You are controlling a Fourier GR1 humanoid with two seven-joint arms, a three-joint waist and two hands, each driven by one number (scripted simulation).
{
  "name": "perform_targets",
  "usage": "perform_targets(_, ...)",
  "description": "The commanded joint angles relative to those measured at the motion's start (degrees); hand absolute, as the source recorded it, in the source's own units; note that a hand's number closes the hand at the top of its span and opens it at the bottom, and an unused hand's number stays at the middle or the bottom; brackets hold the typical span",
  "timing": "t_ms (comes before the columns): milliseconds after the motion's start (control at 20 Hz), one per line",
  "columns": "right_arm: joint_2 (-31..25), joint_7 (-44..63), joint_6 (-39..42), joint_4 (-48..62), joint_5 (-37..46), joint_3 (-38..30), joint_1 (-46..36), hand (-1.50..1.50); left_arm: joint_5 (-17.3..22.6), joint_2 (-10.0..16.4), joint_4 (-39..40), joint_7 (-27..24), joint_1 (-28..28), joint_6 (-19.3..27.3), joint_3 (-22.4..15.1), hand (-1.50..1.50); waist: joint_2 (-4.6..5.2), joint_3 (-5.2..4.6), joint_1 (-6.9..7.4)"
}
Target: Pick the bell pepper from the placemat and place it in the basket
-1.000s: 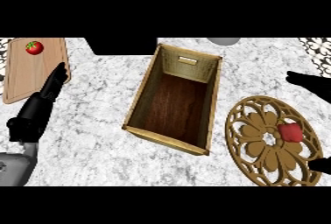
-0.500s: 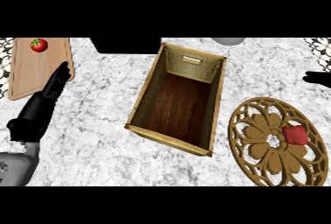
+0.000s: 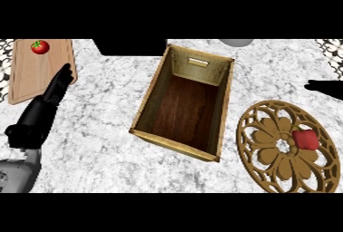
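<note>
Marbled grey bench (image 3: 100, 154) fills my view, and a long wooden basket (image 3: 157, 90) stands open-topped at its middle, turned a little askew. On my right lies the round fretwork placemat (image 3: 271, 156), and the red pepper (image 3: 307, 139) sits on its right part, not yet picked and well apart from the basket.

My right hand (image 3: 328, 87) shows only as a dark shape at the right edge, above the placemat and clear of the pepper; whether it is open or closed I cannot tell. It is the nearer hand, so I judge the pick falls to it, and the carry would go leftward over the basket's near long wall.

My left hand (image 3: 40, 113) lies at the left, its fingers (image 3: 59, 84) straight and released, grasping nothing, their tips at the edge of a board (image 3: 36, 77). A tomato (image 3: 40, 46) rests at the board's far end. That hand looks parked out of the way, I think, leaving the basket's mouth free.

I can read no brand, label or writing anywhere; the basket's far wall carries only a pale slot.
</note>
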Motion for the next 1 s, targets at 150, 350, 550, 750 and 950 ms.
perform_targets(150,2.4,-8.3,-0.6,6.4,12.9,3.0,1.7,-1.50,-1.1,-0.5,-2.5,3.9,-1.2,-1.4,1.8,0.00,-0.03,0.03,-0.11)
perform_targets(350,4.9,-11.9,-2.3,10.6,19.0,6.0,2.3,-1.50,-1.4,-2.1,0.8,0.8,-1.3,-2.7,2.7,0.00,0.03,0.01,-0.20)
perform_targets(550,6.3,-15.0,-1.9,15.3,22.7,4.4,-0.7,-1.50,-1.3,-1.1,-0.4,-0.2,0.1,-4.9,5.2,0.00,-0.04,0.00,-0.07)
perform_targets(750,8.5,-20.8,-9.7,20.2,29.5,6.0,2.5,-1.50,-1.4,-1.7,0.4,0.7,-1.1,-6.4,6.1,0.00,0.00,0.01,-0.20)
perform_targets(950,13.0,-19.8,-11.8,21.1,32.5,5.3,2.7,-1.50,-5.5,-5.8,2.9,-0.9,-1.2,-3.9,4.2,0.00,-0.01,0.00,-0.35)
